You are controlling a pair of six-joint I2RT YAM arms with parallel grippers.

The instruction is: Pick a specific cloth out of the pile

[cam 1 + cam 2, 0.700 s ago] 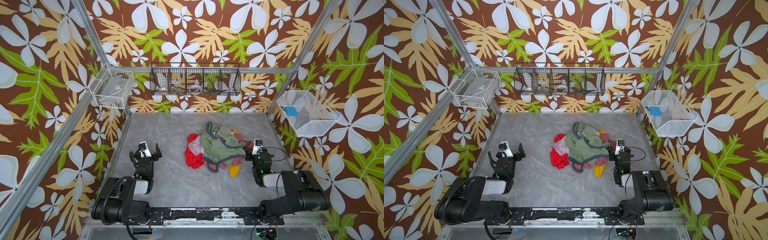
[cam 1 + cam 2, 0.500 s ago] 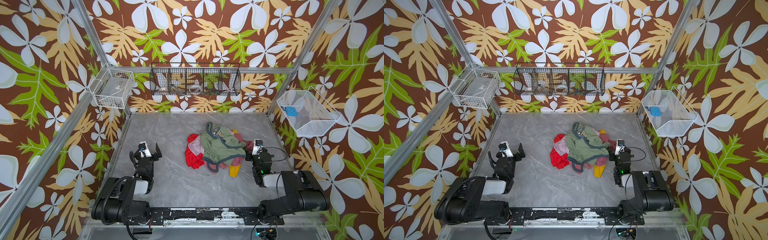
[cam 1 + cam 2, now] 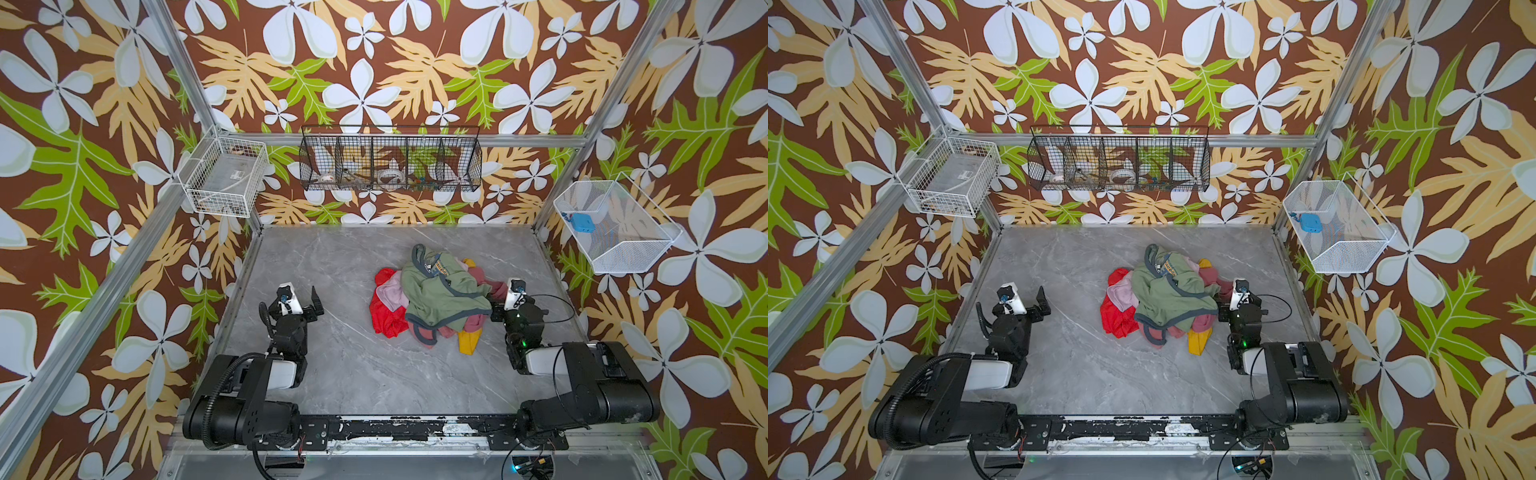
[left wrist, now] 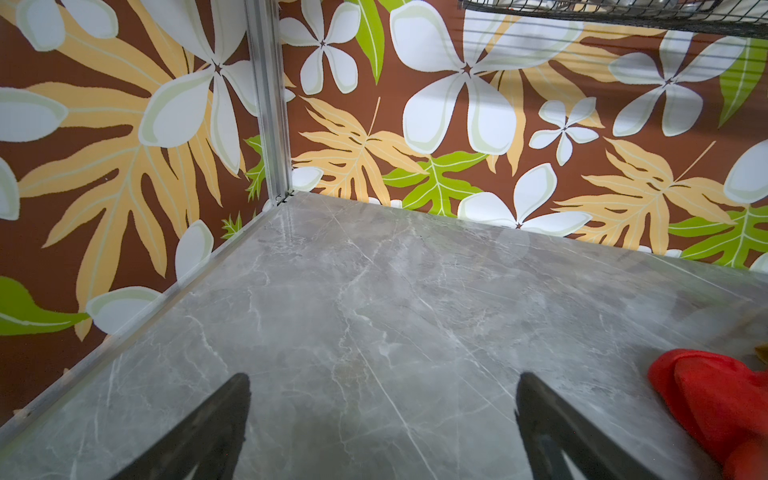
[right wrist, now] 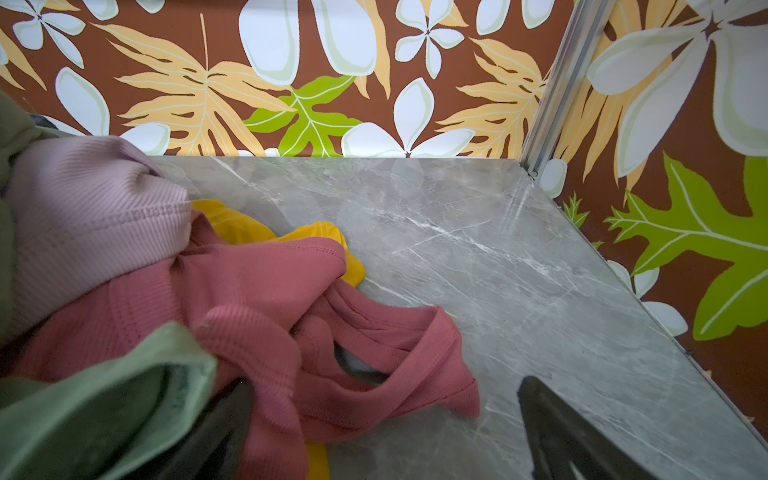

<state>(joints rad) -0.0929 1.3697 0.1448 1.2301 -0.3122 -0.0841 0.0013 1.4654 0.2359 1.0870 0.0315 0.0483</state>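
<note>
The pile [image 3: 440,291] [image 3: 1171,291] sits mid-table, a sage-green top over pale pink, dusty-rose and yellow pieces. The bright red cloth [image 3: 384,316] [image 3: 1115,318] pokes out on the pile's left side, partly under the pink and green pieces; its edge also shows in the left wrist view [image 4: 715,395]. My left gripper [image 3: 297,299] [image 4: 382,386] stands open over bare table, well left of the cloth. My right gripper [image 3: 500,305] [image 5: 382,390] is open at the pile's right edge, with a fold of the dusty-rose garment [image 5: 332,332] lying between its fingers.
The grey marble table [image 3: 374,374] is walled in on three sides. A black wire basket [image 3: 390,160] hangs on the back wall, a white wire basket [image 3: 226,176] on the left post, and a white mesh basket [image 3: 611,224] with a blue object [image 3: 582,222] on the right.
</note>
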